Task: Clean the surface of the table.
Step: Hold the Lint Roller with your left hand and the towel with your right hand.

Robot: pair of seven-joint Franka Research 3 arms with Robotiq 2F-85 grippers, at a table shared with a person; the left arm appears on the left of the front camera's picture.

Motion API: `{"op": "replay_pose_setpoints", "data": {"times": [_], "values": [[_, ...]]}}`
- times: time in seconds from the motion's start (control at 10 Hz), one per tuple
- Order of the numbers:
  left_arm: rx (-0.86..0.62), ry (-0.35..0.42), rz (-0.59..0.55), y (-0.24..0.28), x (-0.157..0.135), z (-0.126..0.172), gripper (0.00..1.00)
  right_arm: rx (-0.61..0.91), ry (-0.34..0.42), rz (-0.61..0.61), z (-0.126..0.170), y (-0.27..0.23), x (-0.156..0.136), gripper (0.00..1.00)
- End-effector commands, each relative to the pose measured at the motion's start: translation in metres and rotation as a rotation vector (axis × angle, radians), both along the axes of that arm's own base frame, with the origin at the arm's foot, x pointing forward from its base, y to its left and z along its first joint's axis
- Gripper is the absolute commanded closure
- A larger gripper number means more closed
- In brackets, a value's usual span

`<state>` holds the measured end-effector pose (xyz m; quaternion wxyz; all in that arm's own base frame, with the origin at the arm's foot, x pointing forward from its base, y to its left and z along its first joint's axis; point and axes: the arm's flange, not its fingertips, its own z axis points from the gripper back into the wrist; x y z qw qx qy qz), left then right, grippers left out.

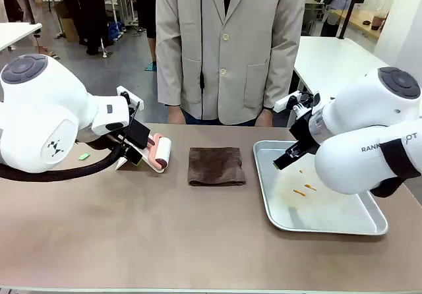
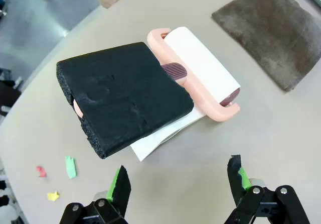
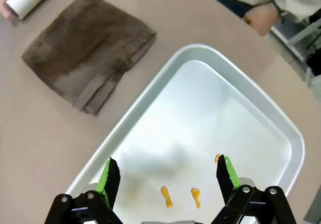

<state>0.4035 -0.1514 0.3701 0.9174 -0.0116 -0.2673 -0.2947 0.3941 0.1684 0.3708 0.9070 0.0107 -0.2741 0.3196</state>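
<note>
Both left gripper (image 2: 177,168) and right gripper (image 3: 167,162) above the table (image 1: 165,241).

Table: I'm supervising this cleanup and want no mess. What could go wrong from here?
1. The foam block lies tilted across the roller; the open left gripper closing on it could knock the roller aside.
2. The paper scraps sit near the edge of the table; a sweep may push them off.
3. The open right gripper hangs over orange smears in the tray and might get dirty.
</note>
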Motion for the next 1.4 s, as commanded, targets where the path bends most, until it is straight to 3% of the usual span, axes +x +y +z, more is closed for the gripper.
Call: {"op": "replay_pose_setpoints", "data": {"times": [0.0, 1.3], "values": [[0.0, 0.0, 0.0, 0.0, 0.0, 0.0, 0.0, 0.0, 0.0, 0.0, 0.0, 0.0, 0.0, 0.0], [0.0, 0.0, 0.0, 0.0, 0.0, 0.0, 0.0, -0.001, 0.0, 0.0, 0.0, 0.0001, 0.0, 0.0]]}}
